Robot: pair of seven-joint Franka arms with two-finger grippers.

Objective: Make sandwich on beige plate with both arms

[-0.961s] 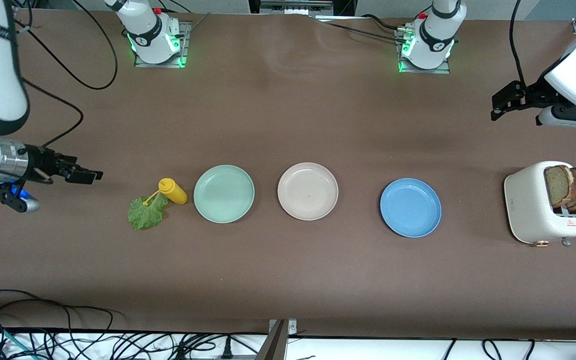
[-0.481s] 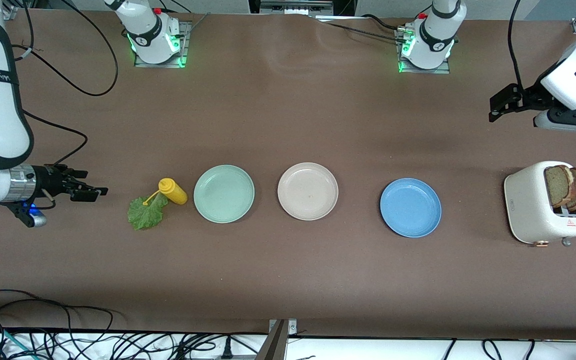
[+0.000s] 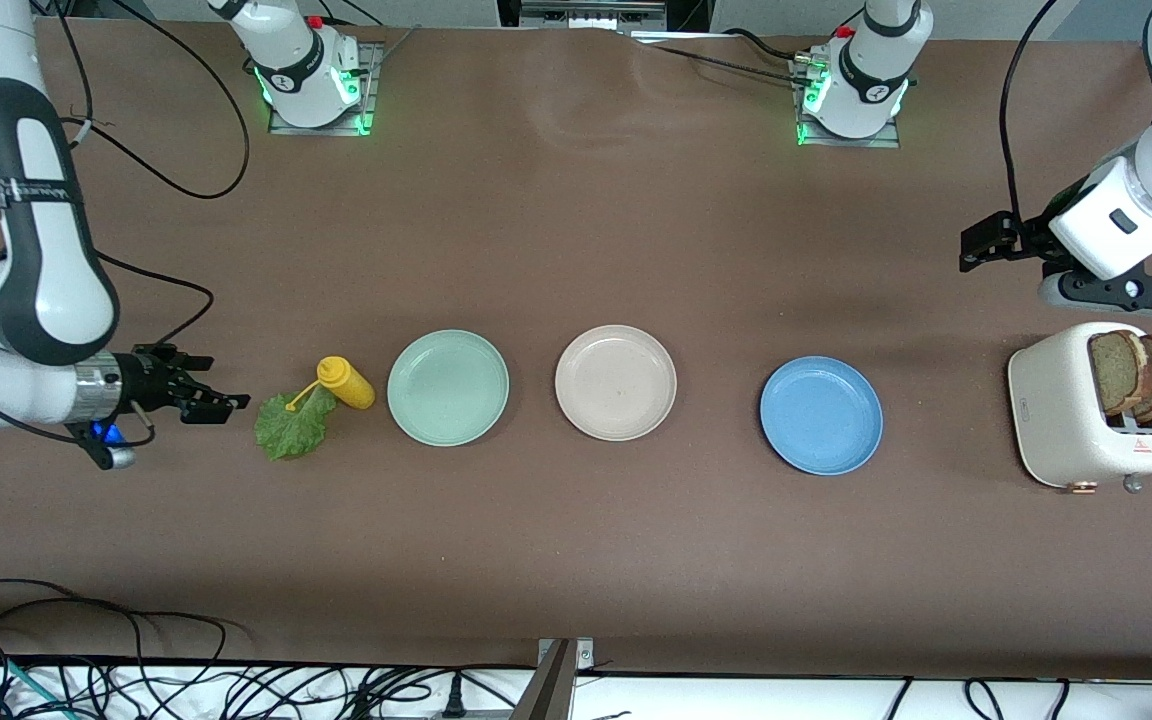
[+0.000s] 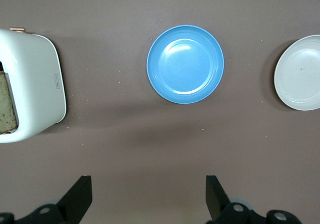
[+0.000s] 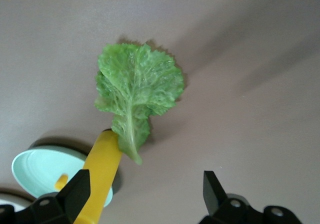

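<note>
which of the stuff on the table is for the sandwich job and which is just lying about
For the job:
- beige plate, bare, middle of the row
- lettuce leaf, by the open right gripper
- two bread slices standing in the toaster, open left gripper nearby

Lying about:
- mint green plate
- blue plate
- yellow bottle touching the leaf

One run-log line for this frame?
right gripper: open, beside ruffled green lettuce leaf | left gripper: open, above table | round beige plate: bare
</note>
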